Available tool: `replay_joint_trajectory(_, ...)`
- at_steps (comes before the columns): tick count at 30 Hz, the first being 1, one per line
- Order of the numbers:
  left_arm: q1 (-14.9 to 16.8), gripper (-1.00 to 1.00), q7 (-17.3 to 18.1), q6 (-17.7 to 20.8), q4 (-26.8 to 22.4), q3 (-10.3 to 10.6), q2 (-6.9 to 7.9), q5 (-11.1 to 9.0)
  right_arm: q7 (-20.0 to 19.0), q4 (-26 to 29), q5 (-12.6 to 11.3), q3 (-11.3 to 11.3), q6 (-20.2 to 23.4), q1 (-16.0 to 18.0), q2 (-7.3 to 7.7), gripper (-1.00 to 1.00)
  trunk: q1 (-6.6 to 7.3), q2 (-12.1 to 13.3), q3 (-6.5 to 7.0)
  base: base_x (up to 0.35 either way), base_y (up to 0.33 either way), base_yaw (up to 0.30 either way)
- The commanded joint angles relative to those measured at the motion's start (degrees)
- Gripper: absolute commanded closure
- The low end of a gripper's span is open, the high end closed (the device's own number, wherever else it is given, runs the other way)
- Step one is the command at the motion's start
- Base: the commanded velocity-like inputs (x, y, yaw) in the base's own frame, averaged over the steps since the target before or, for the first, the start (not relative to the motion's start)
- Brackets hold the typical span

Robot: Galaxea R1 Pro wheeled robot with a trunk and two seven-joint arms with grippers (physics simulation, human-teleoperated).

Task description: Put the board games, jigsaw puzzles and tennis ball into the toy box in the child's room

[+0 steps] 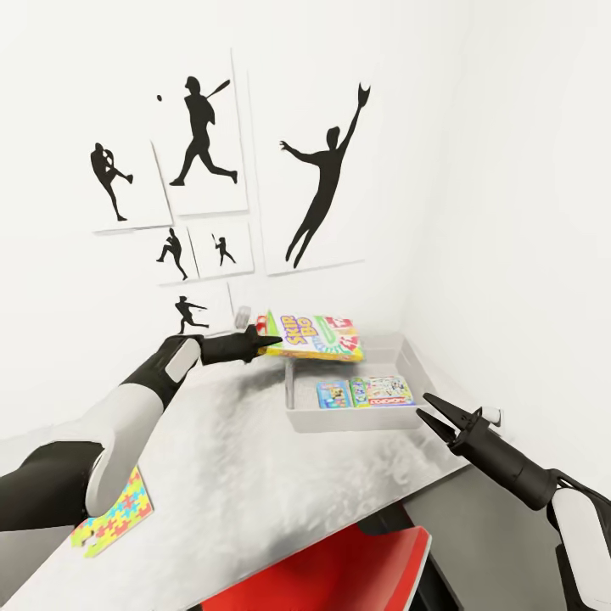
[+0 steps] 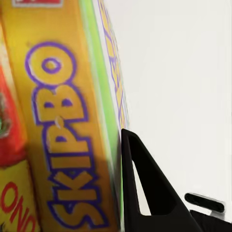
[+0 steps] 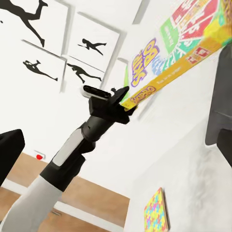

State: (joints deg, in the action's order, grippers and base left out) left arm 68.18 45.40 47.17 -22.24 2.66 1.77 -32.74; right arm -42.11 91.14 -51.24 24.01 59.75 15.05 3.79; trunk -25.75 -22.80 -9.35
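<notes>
Nearest to the head camera, at the bottom of the frame: a red chair (image 1: pixel 339 568) pushed under the front edge of the counter (image 1: pixel 255 458).

Left end effector (image 1: pixel 270 341) in the middle of the head frame, pinching the near left corner of the Skip-Bo board game (image 1: pixel 316 336) and holding it above the left rim of the toy box (image 1: pixel 297 406). Seen from the left wrist, one black finger (image 2: pixel 145 193) pressed against the green edge of the box lid (image 2: pixel 63 135), yellow side with purple letters facing the camera. Seen from the right wrist, same game (image 3: pixel 179 53) tilted in the upper right of the frame, gripped at its lower corner by the left end effector (image 3: pixel 123 99).

Right end effector (image 1: pixel 434 414) at the lower right of the head frame, fingers spread, holding nothing, just beside the front right corner of the toy box.

Inside the toy box, lying flat at the bottom: a small blue box (image 1: pixel 333 395) and beside it a Monopoly game (image 1: pixel 382 391).

Colourful jigsaw puzzle (image 1: pixel 114 516) flat on the counter at the lower left, partly hidden by the left arm; visible also from the right wrist (image 3: pixel 157 212).

Black baseball silhouettes (image 1: pixel 199 136) on the white wall behind.
</notes>
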Motion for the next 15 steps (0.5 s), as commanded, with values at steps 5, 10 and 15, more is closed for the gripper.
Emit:
replay_joint_trajectory(5,0.03,1.00,4.53,5.62,-6.49,0.47,0.08,0.69,-0.34,-0.01,0.23,0.07,0.25,0.06,-0.02,-1.00,-0.04,-0.11,-0.13,0.000,0.000,-0.001)
replay_joint_trajectory(10,0.02,1.00,5.05,6.41,-7.53,0.50,0.08,0.84,-0.17,-0.26,0.64,0.06,0.25,0.06,-0.01,-1.00,-0.04,-0.11,-0.13,0.000,0.000,0.000)
replay_joint_trajectory(15,0.03,1.00,5.17,6.51,-7.63,0.57,0.00,0.84,0.20,-3.56,0.89,0.10,-0.20,0.06,0.09,-1.00,-0.04,-0.11,-0.13,0.000,0.000,0.000)
